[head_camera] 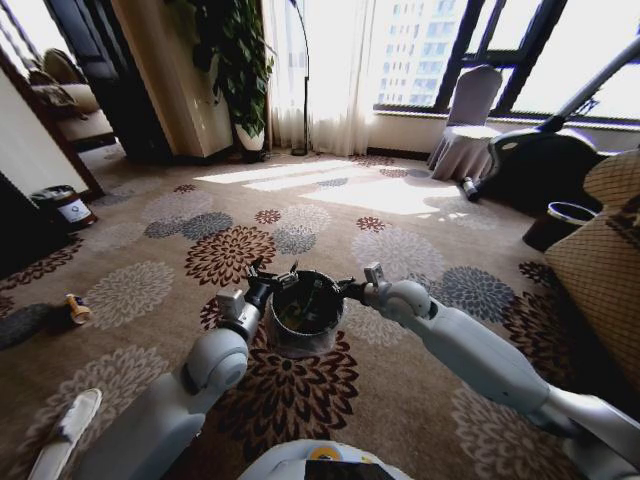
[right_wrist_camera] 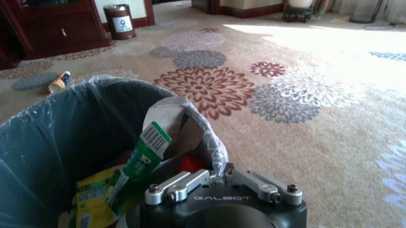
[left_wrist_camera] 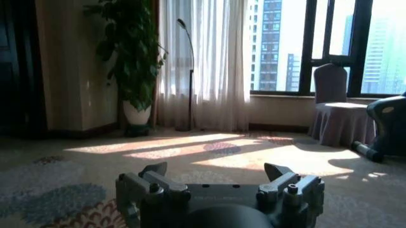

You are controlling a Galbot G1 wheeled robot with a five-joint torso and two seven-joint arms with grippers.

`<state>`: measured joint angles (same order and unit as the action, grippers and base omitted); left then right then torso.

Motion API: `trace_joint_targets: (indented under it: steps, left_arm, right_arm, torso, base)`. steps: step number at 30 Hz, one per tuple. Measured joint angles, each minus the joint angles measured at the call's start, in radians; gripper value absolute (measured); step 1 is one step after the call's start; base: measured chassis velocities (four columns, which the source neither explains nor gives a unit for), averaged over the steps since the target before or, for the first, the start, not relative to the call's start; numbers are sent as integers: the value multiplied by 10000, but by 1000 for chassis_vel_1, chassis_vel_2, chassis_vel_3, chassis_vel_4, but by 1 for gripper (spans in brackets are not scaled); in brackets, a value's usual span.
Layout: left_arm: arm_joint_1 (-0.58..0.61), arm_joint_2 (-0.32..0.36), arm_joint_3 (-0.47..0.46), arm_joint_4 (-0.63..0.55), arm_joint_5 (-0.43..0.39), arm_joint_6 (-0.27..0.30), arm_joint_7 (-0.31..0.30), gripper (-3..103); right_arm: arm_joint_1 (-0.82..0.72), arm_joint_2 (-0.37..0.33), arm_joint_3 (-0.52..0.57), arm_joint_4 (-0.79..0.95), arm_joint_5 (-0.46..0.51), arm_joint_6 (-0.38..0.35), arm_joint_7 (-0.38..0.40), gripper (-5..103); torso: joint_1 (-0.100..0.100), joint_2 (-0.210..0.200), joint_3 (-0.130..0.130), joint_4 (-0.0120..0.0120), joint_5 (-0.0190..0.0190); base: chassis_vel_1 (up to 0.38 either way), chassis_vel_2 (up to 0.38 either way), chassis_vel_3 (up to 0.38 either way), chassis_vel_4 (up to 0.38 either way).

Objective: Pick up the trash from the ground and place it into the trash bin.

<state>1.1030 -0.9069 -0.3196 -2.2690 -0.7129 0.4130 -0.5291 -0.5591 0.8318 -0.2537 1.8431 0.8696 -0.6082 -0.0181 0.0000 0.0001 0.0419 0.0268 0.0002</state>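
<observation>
The trash bin stands on the carpet right in front of me, a small round bucket with a plastic liner. Inside it lie a green and yellow carton, brown card and a red bit. My right gripper is shut on the bin's rim. At the rim's left side, my left gripper is open with nothing between its fingers. A small brown bottle lies on the carpet far to my left, also in the right wrist view. Beside my left arm lies a flat white slipper-shaped piece.
A dark brown bin with a white label stands by the wooden cabinet at left. Another dark round bin and a wicker seat stand at right. A covered chair, a potted plant and curtains line the far wall.
</observation>
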Motion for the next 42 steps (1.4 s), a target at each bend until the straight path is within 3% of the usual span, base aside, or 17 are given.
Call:
trace_joint_targets:
  steps: [3,5,6,9,11,14,16,17,19,22,25,31,34,42]
  left_arm:
    - [198,147,-811,506,283,206,406,100]
    - [797,370,-2042,1253,880,185,1377,100]
    - [797,370,-2042,1253,880,185,1377,100]
    - [2339,375,-3563,1800,1562,-230,3128,100]
    - [2932,265,-3861,1899,1708,-450,3472,100]
    - [4341,1,-4235,2224,2076,-1209,4311,100]
    - [5063,-100,-4319,2567,2369,-2047,5028,100]
    - [5063,-100,-4319,2567,2369,-2047,5028,100]
    - [5553,-178,-4230,2864,2629,-2753,5373,100]
    - [5963,-524,-3543,3235,3198,-3650,5434,100]
    - [6192,-842,-3132,3333,3396,-3801,5411,100]
    - [6424,-1163,-2933,3439,3697,-3909,5366,100]
    - [6419,-1308,-2855,3644,3703,-3951,4934,100]
    - [6216,-1860,-2988,3888,3671,-3868,4607,100]
  right_arm:
    - [-368,-247,378,273,-93,19,-3,1]
    - [-907,-569,908,626,-289,20,1,1]
    - [-907,-569,908,626,-289,20,1,1]
    - [-1804,-822,1386,1078,-690,164,3,1]
    - [-2149,-830,1508,1191,-890,201,-5,1]
    - [-2782,-749,1631,1252,-1291,284,-4,1]
    - [-3032,-679,1782,1261,-1355,347,-4,1]
    - [-3032,-679,1782,1261,-1355,347,-4,1]
    - [-3312,-738,1994,1365,-1365,462,1,1]
    - [-3933,-1000,2305,1615,-1444,479,-3,1]
    - [-4284,-1025,2497,1728,-1651,493,-2,1]
    - [-4403,-902,2566,1946,-1694,457,-3,1]
    - [-4307,-806,2471,1998,-1693,345,2,1]
    - [-4117,-935,2190,1588,-1769,358,2,1]
  torso:
    - [0,0,0,1,-3]
    - [0,-1,0,-1,-5]
    - [0,-1,0,-1,-5]
    - [0,-1,-1,2,-3]
    - [0,0,-1,3,-1]
    - [0,-1,-1,4,-6]
    - [0,-1,-1,4,-2]
    - [0,-1,-1,4,-2]
    - [-1,0,-2,4,0]
    - [-1,0,-2,0,-5]
    - [0,0,-1,-4,-4]
    - [-1,0,-1,1,2]
    - [0,0,0,1,-4]
    - [0,0,1,1,-1]
  base:
    - [0,0,0,0]
    - [0,0,0,0]
    - [0,0,0,0]
    - [0,0,0,0]
    - [0,0,0,0]
    - [0,0,0,0]
    - [0,0,0,0]
    - [0,0,0,0]
    - [0,0,0,0]
    - [0,0,0,0]
    - [0,0,0,0]
    - [0,0,0,0]
    - [0,0,0,0]
    - [30,-25,-32,41]
